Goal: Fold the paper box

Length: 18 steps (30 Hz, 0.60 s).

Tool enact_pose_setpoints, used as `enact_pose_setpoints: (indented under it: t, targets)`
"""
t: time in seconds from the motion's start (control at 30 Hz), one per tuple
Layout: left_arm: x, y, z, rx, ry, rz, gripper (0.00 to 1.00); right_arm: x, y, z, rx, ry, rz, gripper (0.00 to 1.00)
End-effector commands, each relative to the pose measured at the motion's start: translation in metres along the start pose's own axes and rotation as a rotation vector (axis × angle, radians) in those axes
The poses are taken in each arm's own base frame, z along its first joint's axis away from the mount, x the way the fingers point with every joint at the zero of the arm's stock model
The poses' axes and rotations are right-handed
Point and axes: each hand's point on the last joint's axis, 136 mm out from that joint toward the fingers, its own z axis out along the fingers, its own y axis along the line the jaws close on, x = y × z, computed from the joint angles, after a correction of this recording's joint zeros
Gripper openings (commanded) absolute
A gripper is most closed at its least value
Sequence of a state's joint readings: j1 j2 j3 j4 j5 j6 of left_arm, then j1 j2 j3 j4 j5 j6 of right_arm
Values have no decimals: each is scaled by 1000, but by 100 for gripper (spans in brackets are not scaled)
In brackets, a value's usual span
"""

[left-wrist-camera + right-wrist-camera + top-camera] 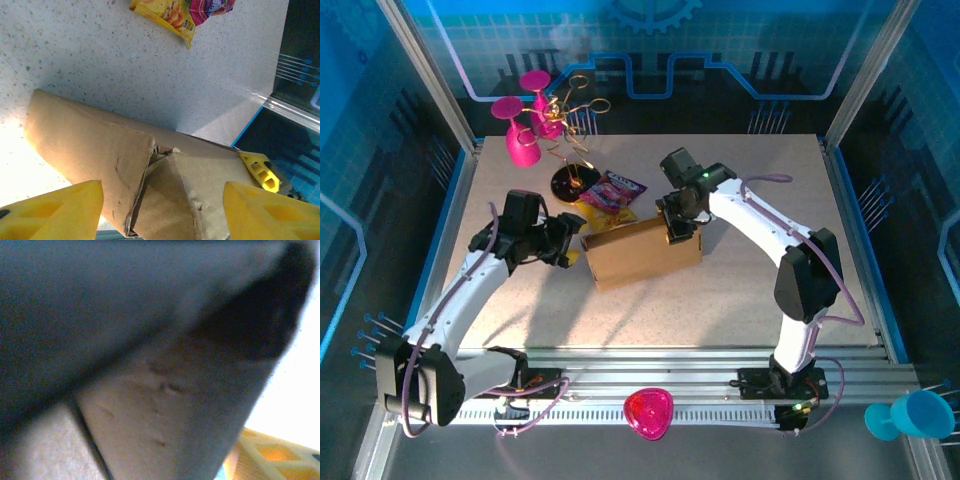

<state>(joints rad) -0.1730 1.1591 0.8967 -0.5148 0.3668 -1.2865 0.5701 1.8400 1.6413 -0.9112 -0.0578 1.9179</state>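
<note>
- The paper box (642,255) lies mid-table, partly folded, its long side running 9 to 3 o'clock.
- The left gripper (568,247) is at the box's 9 o'clock end, its yellow fingers (55,212) spread wide either side of it.
- The right gripper (678,228) is at the box's 1 o'clock edge. It is partly open; I cannot tell its hold.
- The snack packet (612,192) lies just beyond, at 11 o'clock.

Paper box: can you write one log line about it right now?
paper box: partly folded, on table | left jaws: apart, straddling box end | right jaws: at far edge, grip unclear | snack packet: beyond box
</note>
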Motion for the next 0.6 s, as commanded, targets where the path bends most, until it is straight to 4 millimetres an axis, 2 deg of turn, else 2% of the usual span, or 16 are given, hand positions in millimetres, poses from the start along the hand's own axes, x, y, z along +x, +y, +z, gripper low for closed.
enact_pose_setpoints:
  t: [0.0, 0.2, 0.33, 0.57]
  targets:
    - [7, 3, 5, 45, 37, -37, 60, 0, -20, 21, 80, 10, 4, 59]
    - [12, 12, 8, 32, 45, -33, 50, 0, -20, 21, 74, 12, 3, 59]
    - [11, 16, 7, 49, 27, -31, 39, 0, -20, 22, 66, 15, 3, 59]
    - [13, 17, 6, 56, 28, -4, 36, 0, -20, 23, 57, 24, 1, 59]
